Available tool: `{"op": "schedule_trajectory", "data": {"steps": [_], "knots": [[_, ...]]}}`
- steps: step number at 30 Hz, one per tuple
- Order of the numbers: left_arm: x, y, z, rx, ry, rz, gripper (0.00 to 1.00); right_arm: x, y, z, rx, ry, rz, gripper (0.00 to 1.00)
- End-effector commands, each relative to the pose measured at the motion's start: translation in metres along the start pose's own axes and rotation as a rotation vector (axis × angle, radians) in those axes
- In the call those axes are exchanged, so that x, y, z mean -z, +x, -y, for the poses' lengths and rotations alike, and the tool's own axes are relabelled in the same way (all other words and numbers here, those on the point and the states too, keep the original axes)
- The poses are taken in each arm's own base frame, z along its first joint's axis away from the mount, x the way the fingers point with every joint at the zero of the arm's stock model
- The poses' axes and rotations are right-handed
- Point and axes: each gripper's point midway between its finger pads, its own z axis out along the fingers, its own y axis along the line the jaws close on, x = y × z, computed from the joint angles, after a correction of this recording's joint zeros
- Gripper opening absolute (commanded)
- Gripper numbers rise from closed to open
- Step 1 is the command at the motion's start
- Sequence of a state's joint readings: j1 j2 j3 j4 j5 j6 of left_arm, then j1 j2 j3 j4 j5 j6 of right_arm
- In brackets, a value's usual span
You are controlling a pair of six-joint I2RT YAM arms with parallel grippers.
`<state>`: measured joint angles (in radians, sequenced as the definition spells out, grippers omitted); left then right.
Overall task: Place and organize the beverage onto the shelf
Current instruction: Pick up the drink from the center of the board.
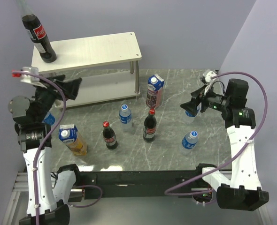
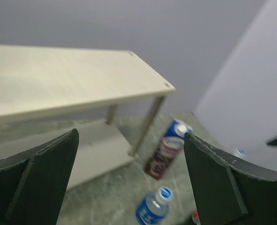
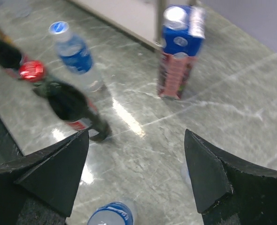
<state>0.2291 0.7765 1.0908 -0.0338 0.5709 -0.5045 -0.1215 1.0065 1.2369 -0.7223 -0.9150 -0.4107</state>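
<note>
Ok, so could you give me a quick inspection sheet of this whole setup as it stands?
Surface: grey marbled table.
Job's things: one cola bottle stands on the shelf top; two more cola bottles, purple carton, yellow carton and at least two water bottles stand on the table.
Clutter: nothing seen.
Grippers: left gripper open, empty, beside the shelf; right gripper open, over the table.
Cables: purple cables loop along both arms.
Surroundings: plain pale walls.
</note>
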Motion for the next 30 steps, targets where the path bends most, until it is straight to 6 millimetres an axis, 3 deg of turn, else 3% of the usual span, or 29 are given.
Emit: {"op": "schedule_trajectory", "data": {"steps": [1, 5, 11, 16, 23, 30], "knots": [[0.008, 0.045, 0.035, 0.11, 0.221, -0.171, 0.99, 0.003, -0.008, -0.04, 0.181, -0.142, -0.043, 0.88], [0.019, 0.08, 0.064, 0.069, 0.37, -0.264, 0.99, -0.005, 0.006, -0.097, 0.351, -0.368, -0.114, 0.9], [0.033, 0.126, 0.077, 0.018, 0.457, -0.356, 0.99, -0.022, 0.001, -0.134, 0.405, -0.509, -0.146, 0.91], [0.042, 0.137, 0.082, -0.028, 0.476, -0.325, 0.99, -0.047, -0.013, -0.137, 0.362, -0.469, -0.144, 0.9], [0.047, 0.142, 0.078, -0.068, 0.456, -0.287, 1.0, -0.078, -0.026, -0.122, 0.262, -0.353, -0.16, 0.89], [0.045, 0.139, 0.081, -0.062, 0.463, -0.287, 1.0, -0.098, -0.013, -0.124, 0.226, -0.347, -0.197, 0.87]]}}
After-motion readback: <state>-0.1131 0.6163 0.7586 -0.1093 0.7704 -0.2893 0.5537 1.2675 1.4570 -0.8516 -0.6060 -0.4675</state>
